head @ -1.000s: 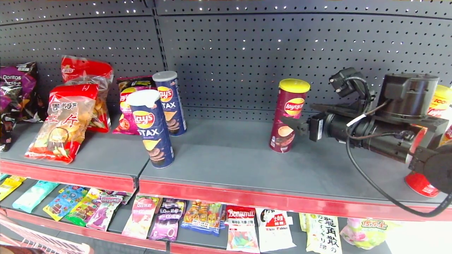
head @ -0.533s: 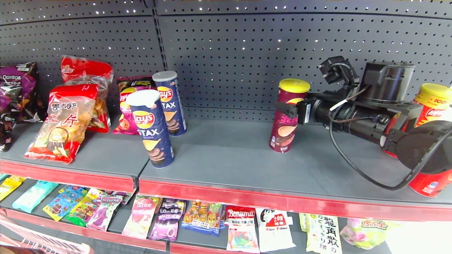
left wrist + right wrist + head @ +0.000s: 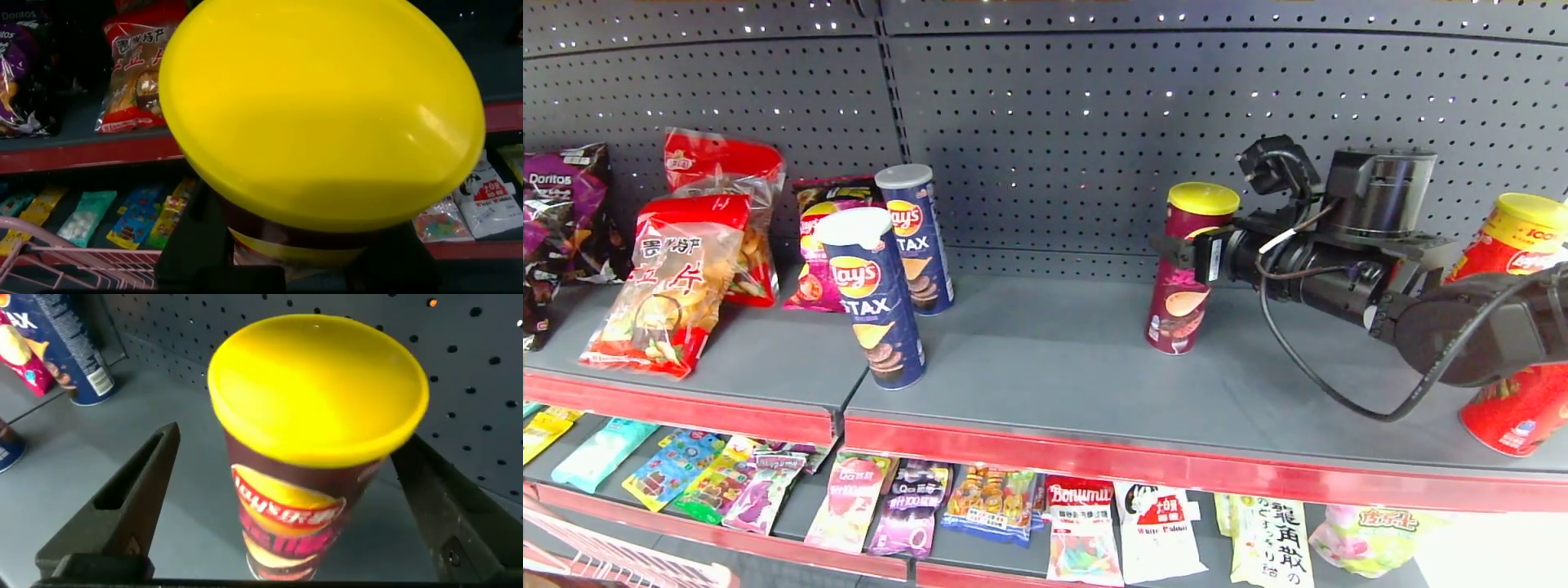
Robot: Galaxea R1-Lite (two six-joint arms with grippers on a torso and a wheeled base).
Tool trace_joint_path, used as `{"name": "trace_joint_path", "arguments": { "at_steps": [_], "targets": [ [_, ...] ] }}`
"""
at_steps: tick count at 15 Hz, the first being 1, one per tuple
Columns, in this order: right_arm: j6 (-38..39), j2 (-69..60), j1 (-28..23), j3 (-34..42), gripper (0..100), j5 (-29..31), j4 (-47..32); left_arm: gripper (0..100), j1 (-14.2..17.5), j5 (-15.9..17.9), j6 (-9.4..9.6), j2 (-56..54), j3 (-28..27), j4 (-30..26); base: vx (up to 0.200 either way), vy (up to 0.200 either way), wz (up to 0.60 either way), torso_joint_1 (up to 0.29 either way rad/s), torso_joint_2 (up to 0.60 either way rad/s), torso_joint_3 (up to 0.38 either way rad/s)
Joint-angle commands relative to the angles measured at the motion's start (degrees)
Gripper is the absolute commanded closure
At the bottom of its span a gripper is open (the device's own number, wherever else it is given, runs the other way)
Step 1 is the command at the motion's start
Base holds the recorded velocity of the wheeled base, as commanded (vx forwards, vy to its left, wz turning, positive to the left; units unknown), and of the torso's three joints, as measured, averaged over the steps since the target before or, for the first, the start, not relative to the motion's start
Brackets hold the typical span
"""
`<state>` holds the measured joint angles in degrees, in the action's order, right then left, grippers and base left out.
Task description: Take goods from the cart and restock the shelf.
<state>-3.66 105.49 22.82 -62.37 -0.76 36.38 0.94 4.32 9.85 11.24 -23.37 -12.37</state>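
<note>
Standing upright on the shelf (image 3: 1045,359), the maroon chip canister (image 3: 1186,278) sits between the spread fingers of the right gripper (image 3: 290,445). It looks light, stiff and slick-sided, likely best pinched mid-body. The left gripper (image 3: 294,257) clamps a second canister (image 3: 319,106).

On the grey metal shelf (image 3: 1054,359), a maroon cardboard can (image 3: 1180,314) stands between the right end effector (image 3: 302,506)'s fingers (image 3: 122,506); two blue cardboard cans (image 3: 872,298) stand well left of it. The left end effector (image 3: 294,261) holds a yellow-lidded can (image 3: 319,106) before the shelf.

the right gripper (image 3: 1183,247) slides left, its open jaws now flanking the maroon can (image 3: 1176,314) near its top.
</note>
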Motion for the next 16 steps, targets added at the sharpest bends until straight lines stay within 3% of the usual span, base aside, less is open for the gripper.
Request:
{"name": "trace_joint_path", "arguments": {
  "at_steps": [1,6,12,16],
  "targets": [
    [0.41,1.65,0.12,-1.71,100,0.49,0.10,100,0.03,-0.01,-0.01,0.10,0.52,-0.02,0.000,0.000,0.00,0.000,0.00,0.000],
    [0.84,1.21,2.93,-0.30,100,2.69,0.01,100,0.03,-0.01,-0.01,0.01,1.05,-0.02,0.000,0.000,0.00,0.000,0.00,0.000],
    [0.93,-6.26,7.68,1.11,100,18.95,-0.61,100,-0.06,-0.01,-0.01,-0.25,2.45,0.07,0.000,0.000,0.00,0.000,0.00,0.000],
    [1.64,-10.48,10.84,5.68,100,21.67,-0.87,100,0.03,0.08,-0.01,0.01,2.72,-0.02,0.000,0.000,0.00,0.000,0.00,0.000]
  ]
}}
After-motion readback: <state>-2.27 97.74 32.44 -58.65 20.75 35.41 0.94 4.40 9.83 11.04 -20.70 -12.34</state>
